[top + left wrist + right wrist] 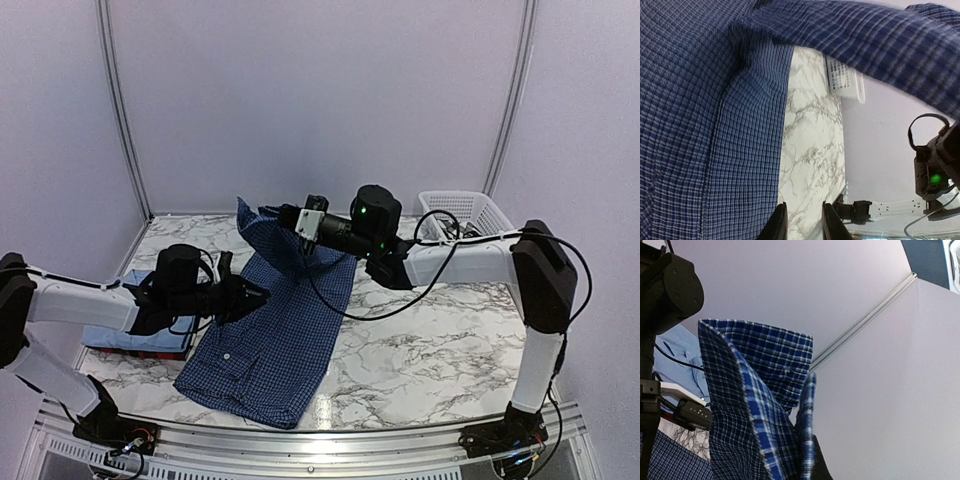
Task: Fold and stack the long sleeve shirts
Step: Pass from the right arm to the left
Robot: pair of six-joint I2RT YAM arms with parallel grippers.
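The navy fine-checked button-up cloth shirt (pixel 275 340) lies soft and rumpled along the white, grey-veined marble-pattern bench (pixel 430 350). Its far end rises in a peak, clamped in the right end effector (pixel 292 222). The left end effector (pixel 804 215) hovers at the shirt's left edge, fingers slightly apart and empty. A folded plain light blue shirt (pixel 115 335) lies at the far left.

Overhead I get even, diffuse light off the pale walls (pixel 320 100); the marble tabletop (pixel 430 350) reads bright, with only soft shadows beside the navy checked shirt (pixel 268 340); my left wrist view smears the lifted cloth at upper right; the right wrist view is crisp, slightly dimmer low down.
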